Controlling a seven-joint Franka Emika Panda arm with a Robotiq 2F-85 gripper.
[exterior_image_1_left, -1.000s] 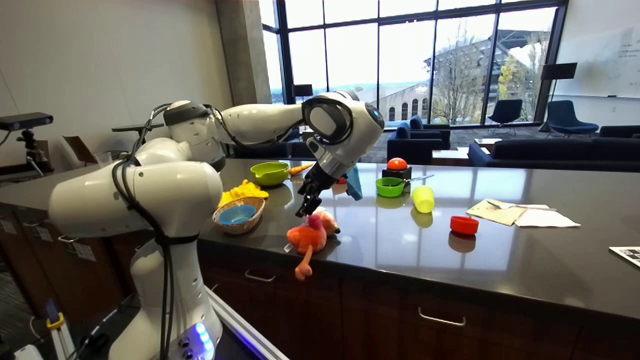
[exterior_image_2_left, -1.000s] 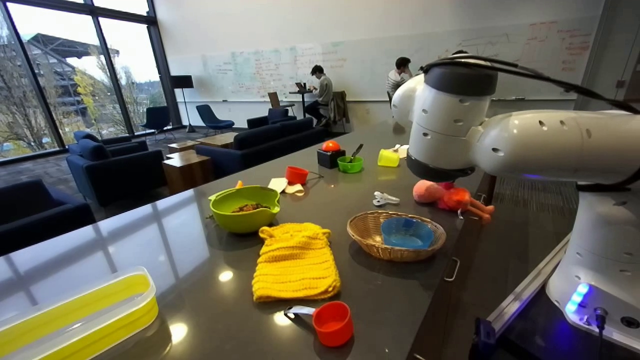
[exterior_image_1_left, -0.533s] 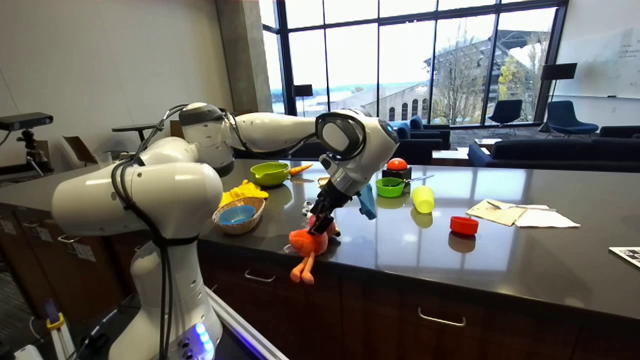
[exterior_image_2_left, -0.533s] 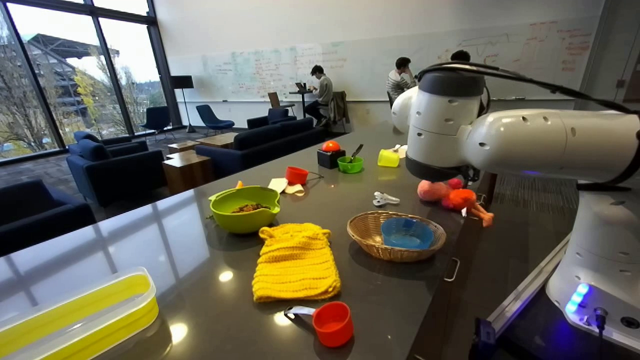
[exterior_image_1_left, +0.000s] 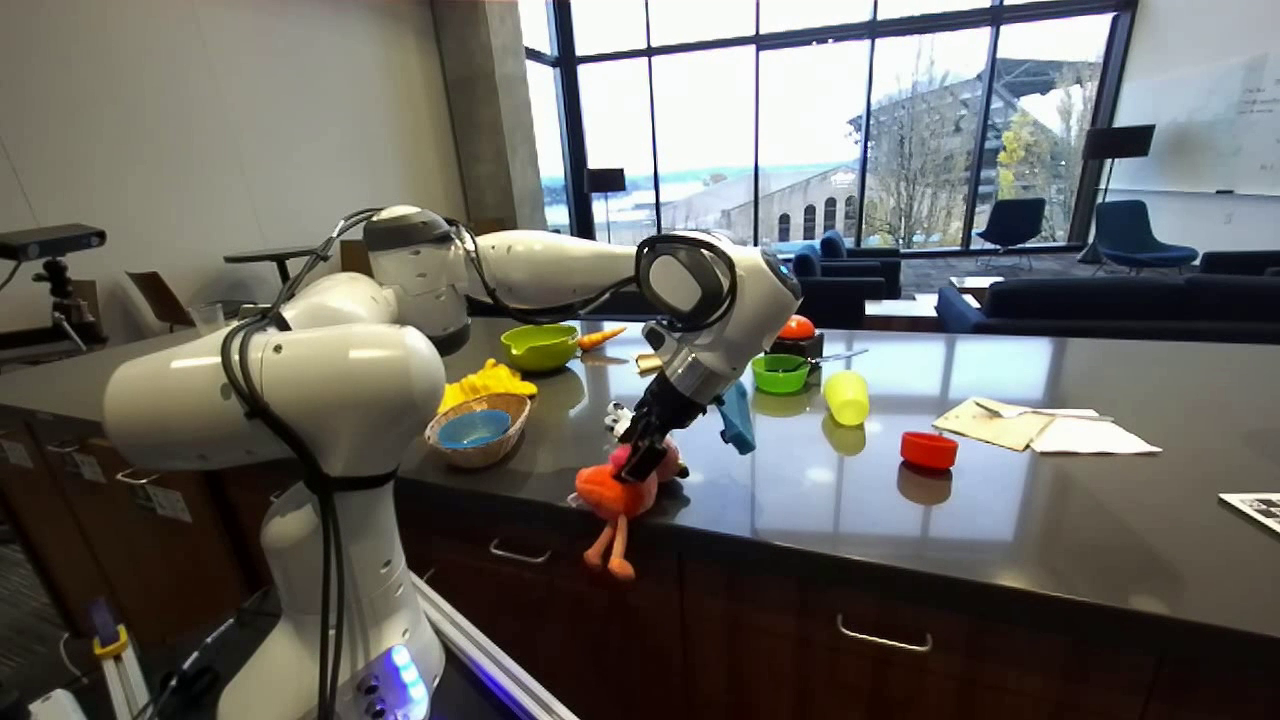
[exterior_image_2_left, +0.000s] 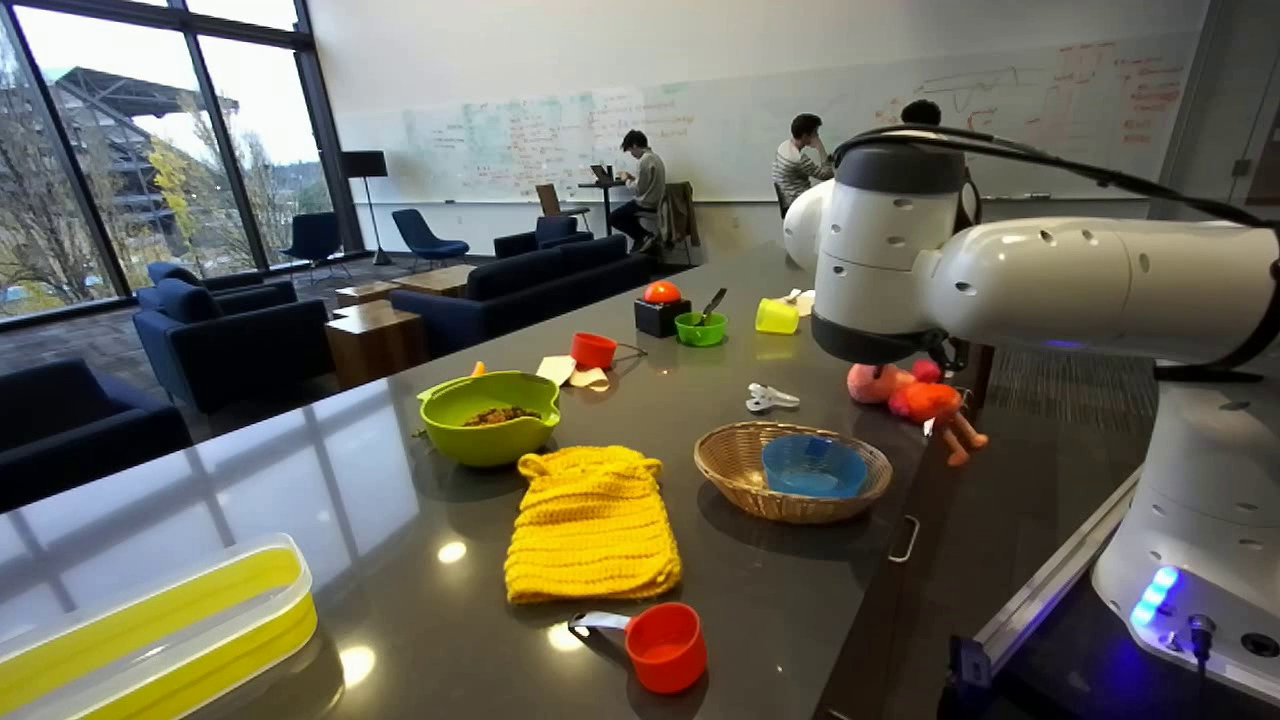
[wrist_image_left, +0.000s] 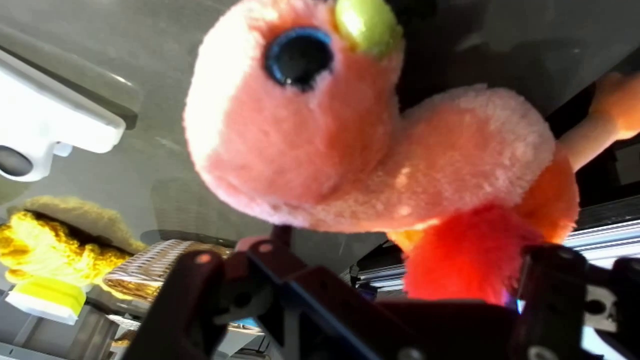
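A plush flamingo with a pink head and neck, orange body and magenta-red wing lies on the grey counter's front edge, its body (exterior_image_1_left: 607, 492) and legs showing in an exterior view. It also shows in an exterior view (exterior_image_2_left: 925, 402) and large in the wrist view (wrist_image_left: 465, 145). The legs hang over the edge. My gripper (exterior_image_1_left: 645, 465) is down at the flamingo's neck and wing. In the wrist view the fingers of the gripper (wrist_image_left: 411, 244) are spread apart, with the red wing between them. The fingertips are partly hidden by the plush.
A wicker basket (exterior_image_2_left: 720, 470) with a blue bowl (exterior_image_2_left: 815, 468) stands near the front edge. A white clip (exterior_image_2_left: 770, 398) lies near the flamingo. Yellow knitwear (exterior_image_2_left: 595, 525), a green bowl (exterior_image_2_left: 485, 435), a red cup (exterior_image_1_left: 928, 451) and a yellow cup (exterior_image_1_left: 847, 398) stand around.
My gripper has come down onto the flamingo, moving right in an exterior view. The flamingo has shifted and turned slightly, and both its legs now show spread over the edge.
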